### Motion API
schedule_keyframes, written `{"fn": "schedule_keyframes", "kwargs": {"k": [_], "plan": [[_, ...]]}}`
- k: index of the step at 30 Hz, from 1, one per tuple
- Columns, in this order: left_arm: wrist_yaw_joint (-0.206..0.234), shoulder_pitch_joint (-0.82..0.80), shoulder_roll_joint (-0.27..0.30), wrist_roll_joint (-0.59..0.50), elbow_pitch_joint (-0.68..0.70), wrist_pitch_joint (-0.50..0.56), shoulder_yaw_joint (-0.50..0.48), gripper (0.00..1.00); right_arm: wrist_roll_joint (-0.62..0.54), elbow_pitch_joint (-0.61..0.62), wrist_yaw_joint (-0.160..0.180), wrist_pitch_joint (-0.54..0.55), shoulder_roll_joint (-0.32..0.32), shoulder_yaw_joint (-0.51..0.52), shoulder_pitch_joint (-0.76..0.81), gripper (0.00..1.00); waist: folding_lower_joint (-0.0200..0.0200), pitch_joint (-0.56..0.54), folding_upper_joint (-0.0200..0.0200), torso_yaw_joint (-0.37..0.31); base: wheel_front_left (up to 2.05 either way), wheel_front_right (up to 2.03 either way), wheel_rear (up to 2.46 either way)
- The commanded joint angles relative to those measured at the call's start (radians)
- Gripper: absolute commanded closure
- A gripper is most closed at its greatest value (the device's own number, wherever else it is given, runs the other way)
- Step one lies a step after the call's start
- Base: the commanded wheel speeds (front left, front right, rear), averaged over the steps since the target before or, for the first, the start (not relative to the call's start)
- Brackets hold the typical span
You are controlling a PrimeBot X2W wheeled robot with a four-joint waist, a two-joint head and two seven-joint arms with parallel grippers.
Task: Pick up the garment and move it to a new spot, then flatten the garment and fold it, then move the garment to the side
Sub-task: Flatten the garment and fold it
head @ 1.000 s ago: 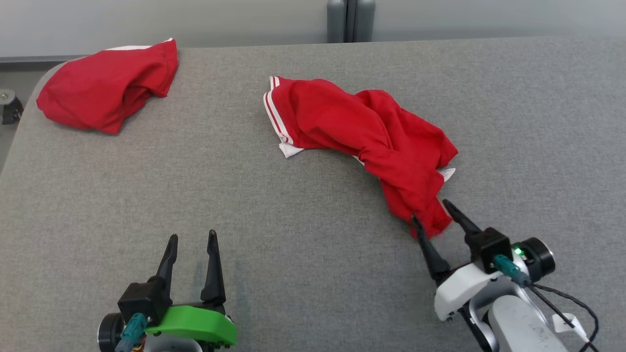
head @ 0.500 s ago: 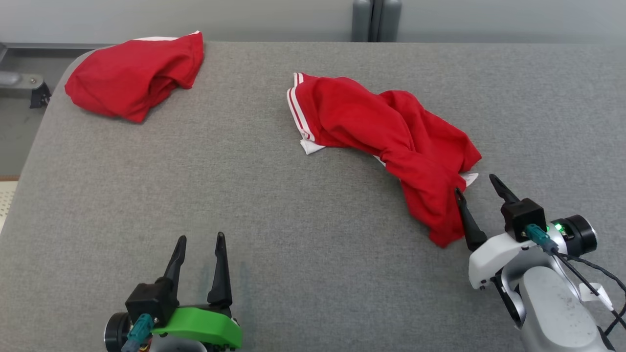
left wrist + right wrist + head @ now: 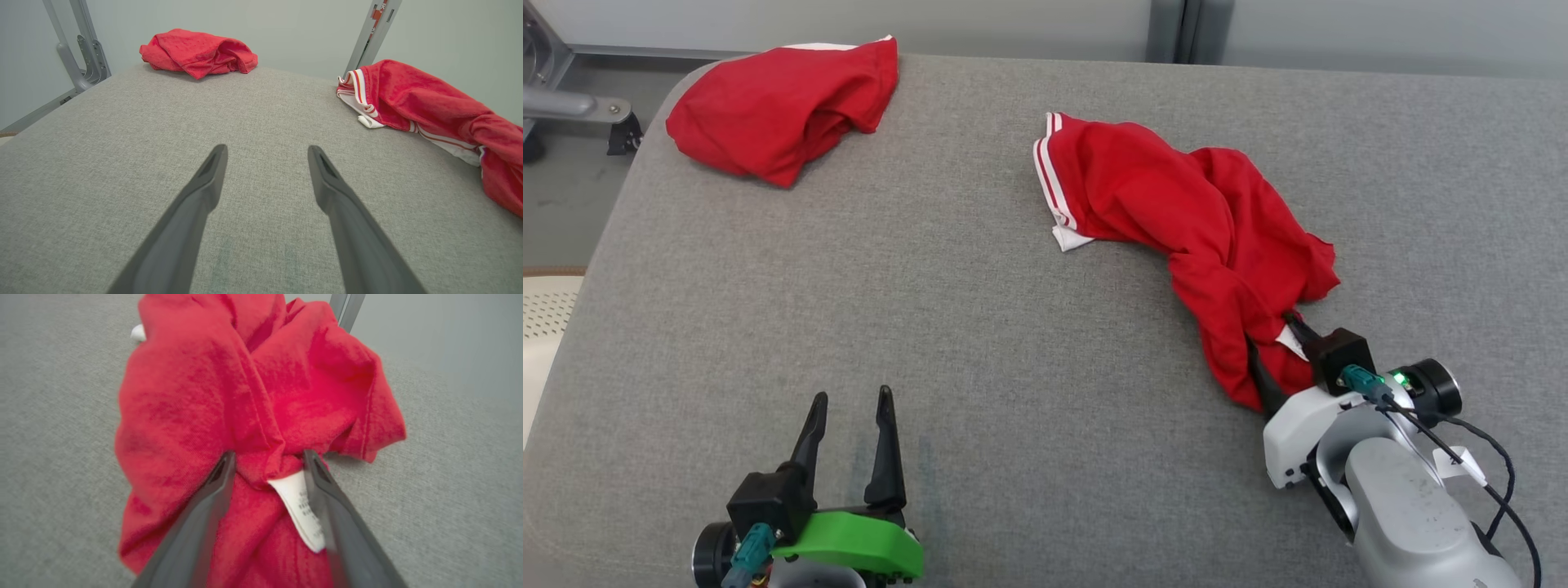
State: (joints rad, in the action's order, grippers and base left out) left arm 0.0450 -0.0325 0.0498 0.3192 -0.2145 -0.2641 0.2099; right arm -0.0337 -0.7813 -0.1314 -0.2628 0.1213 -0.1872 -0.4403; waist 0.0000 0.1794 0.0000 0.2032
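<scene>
- The garment (image 3: 1176, 204) is lying crumpled right of the table's (image 3: 1013, 367) middle.
- The right pincer (image 3: 268, 454) is straddling its near fold, jaws apart; it should be gathering plenty of cloth before clamping.
- The left pincer (image 3: 850, 394) is hovering, spread and empty.

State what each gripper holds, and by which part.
Left gripper: nothing, jaws open. Right gripper straddles the nearer garment at its bunched end, beside the white label; whether it grips cannot be told.

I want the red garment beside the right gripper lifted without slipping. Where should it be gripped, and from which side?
Probably the bunched fold beside the white label at the garment's near end, approached low from the robot's side. Cloth gathers into a thick ridge there, and the right gripper's fingers straddle it.
</scene>
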Motion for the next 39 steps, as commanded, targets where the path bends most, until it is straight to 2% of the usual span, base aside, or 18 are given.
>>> {"fn": "schedule_keyframes", "kwargs": {"k": [1,2,11,21,23,28,35,39], "plan": [[0.004,-0.003,0.001,0.005,0.004,-0.001,-0.004,0.0,0.008,-0.006,0.001,-0.003,0.0,-0.009,-0.008,0.9,0.0,-0.001,0.0,-0.005,0.0,0.0,0.0],[0.005,-0.002,0.001,0.004,0.004,-0.001,-0.005,0.0,0.012,-0.006,0.001,-0.003,-0.001,-0.014,-0.007,1.0,0.0,-0.001,0.0,-0.009,0.0,0.0,0.0],[0.004,0.002,0.001,-0.005,0.008,-0.001,-0.011,0.0,0.031,0.117,0.001,-0.003,0.0,-0.013,0.032,1.0,0.0,-0.012,0.0,-0.058,0.0,0.0,0.0],[-0.003,0.004,0.001,-0.018,0.008,-0.001,-0.021,0.0,-0.051,0.28,0.001,-0.003,0.119,0.147,-0.037,1.0,0.0,-0.024,0.0,-0.105,0.0,0.0,0.0],[-0.005,0.003,0.001,-0.02,0.009,-0.001,-0.024,0.0,-0.074,0.322,0.001,-0.003,0.126,0.186,-0.041,1.0,0.0,-0.023,0.0,-0.11,0.0,0.0,0.0],[-0.004,0.004,0.001,-0.022,0.014,-0.001,-0.033,0.0,-0.099,0.37,0.001,-0.003,0.102,0.236,0.043,1.0,0.0,-0.015,0.0,-0.127,0.0,0.0,0.0],[-0.008,-0.011,0.001,-0.024,0.015,-0.001,-0.038,0.0,-0.077,0.324,0.001,-0.003,0.044,0.243,0.206,1.0,0.0,0.003,0.0,-0.149,0.0,0.0,0.0],[-0.009,-0.015,0.001,-0.027,0.014,-0.001,-0.045,0.0,-0.064,0.35,0.001,-0.003,0.013,0.262,0.275,1.0,0.0,0.006,0.0,-0.161,0.0,0.0,0.0]]}}
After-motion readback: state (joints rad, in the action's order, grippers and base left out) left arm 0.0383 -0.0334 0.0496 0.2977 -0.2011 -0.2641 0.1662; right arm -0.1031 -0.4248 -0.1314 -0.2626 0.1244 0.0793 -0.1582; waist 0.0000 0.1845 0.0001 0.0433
